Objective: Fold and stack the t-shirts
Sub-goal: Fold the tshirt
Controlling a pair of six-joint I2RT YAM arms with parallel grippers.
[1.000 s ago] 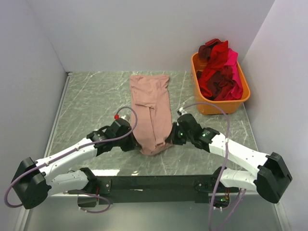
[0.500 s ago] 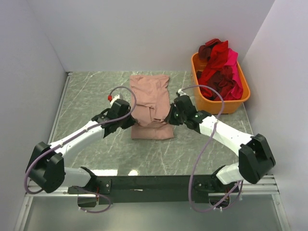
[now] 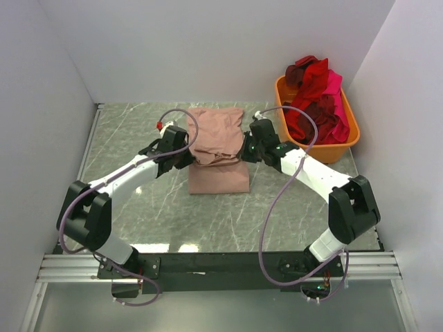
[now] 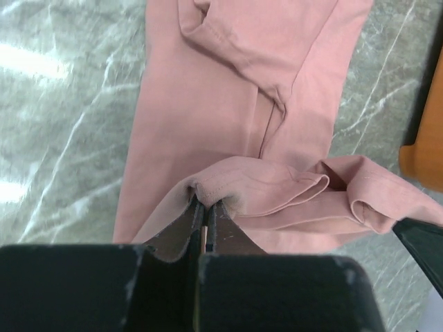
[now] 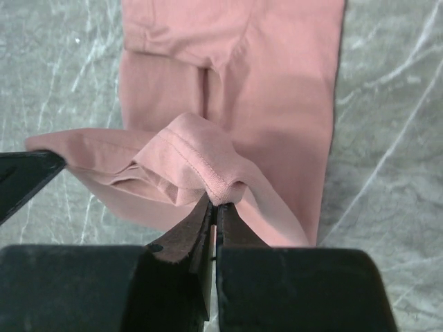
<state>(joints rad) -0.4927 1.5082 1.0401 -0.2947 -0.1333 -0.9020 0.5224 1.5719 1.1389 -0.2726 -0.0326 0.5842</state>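
Table (image 3: 124,131): a grey-green marbled surface closed in by pale walls, with the two arms reaching across it from the near edge.

Dusty pink t-shirt (image 3: 218,178): a narrow strip being folded shorter in the middle of the table. Its near part lies flat, and one end is lifted and doubled back over the rest, bunching in soft folds between the two grippers.

Orange tub (image 3: 339,151): at the far right corner, well apart from the pink shirt.

Other t-shirts (image 3: 315,104): a loose heap of red, maroon and hot pink cloth piled above the tub's rim.

Left gripper (image 3: 185,153): at the shirt's left edge. Its wrist view shows the jaws pressed together on a stitched hem of pink cloth (image 4: 203,207).

Right gripper (image 3: 243,151): at the shirt's right edge, opposite the left one. Its jaws are pinched tight on the raised hem (image 5: 214,207), with the cloth draping down either side.
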